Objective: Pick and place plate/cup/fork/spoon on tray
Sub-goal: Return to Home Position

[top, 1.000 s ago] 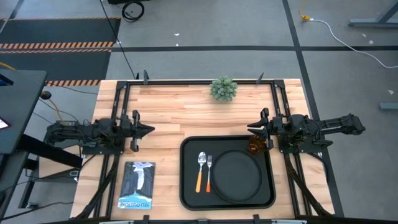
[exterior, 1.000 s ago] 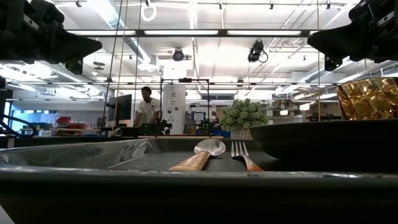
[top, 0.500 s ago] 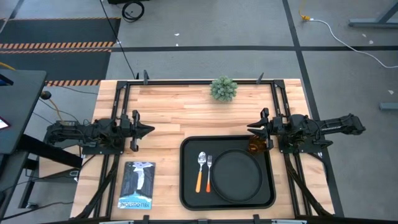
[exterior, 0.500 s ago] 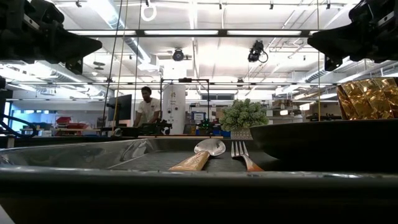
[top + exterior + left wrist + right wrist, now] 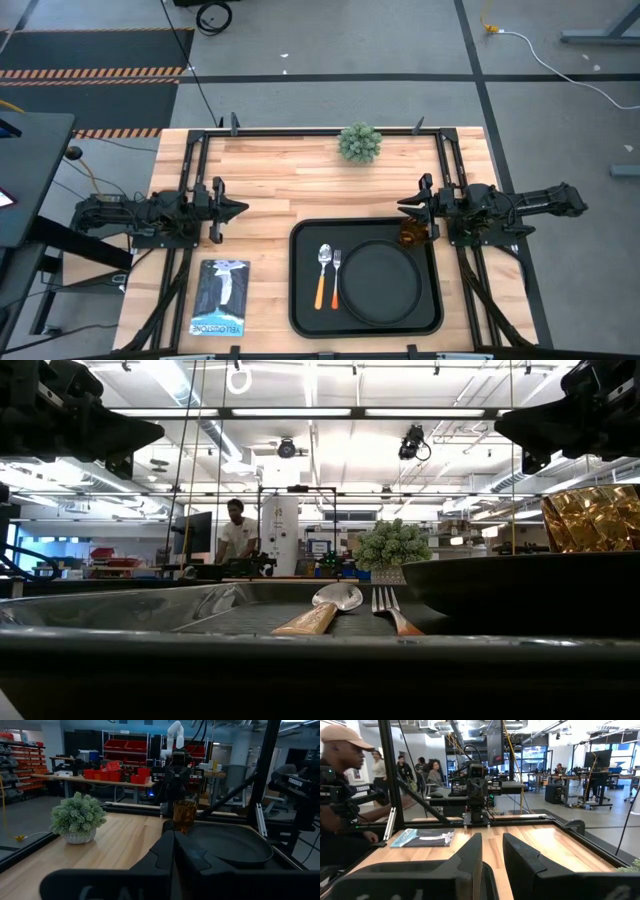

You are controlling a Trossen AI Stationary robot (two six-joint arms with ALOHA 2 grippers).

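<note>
Four table items lie on the black tray, both arms parked at the table's sides.

Plate fills the tray's right half; spoon and fork lie side by side at its 9 o'clock, cup at its 1 o'clock. Left gripper has its fingers pressed together; right gripper shows a narrow gap, holding nothing.

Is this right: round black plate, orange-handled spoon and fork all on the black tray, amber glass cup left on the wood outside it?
Not quite. The amber glass cup stands inside the black rectangular tray, at its far right corner, as the high view shows. The rest holds: round black plate, orange-handled spoon and fork lie on the tray.
</note>
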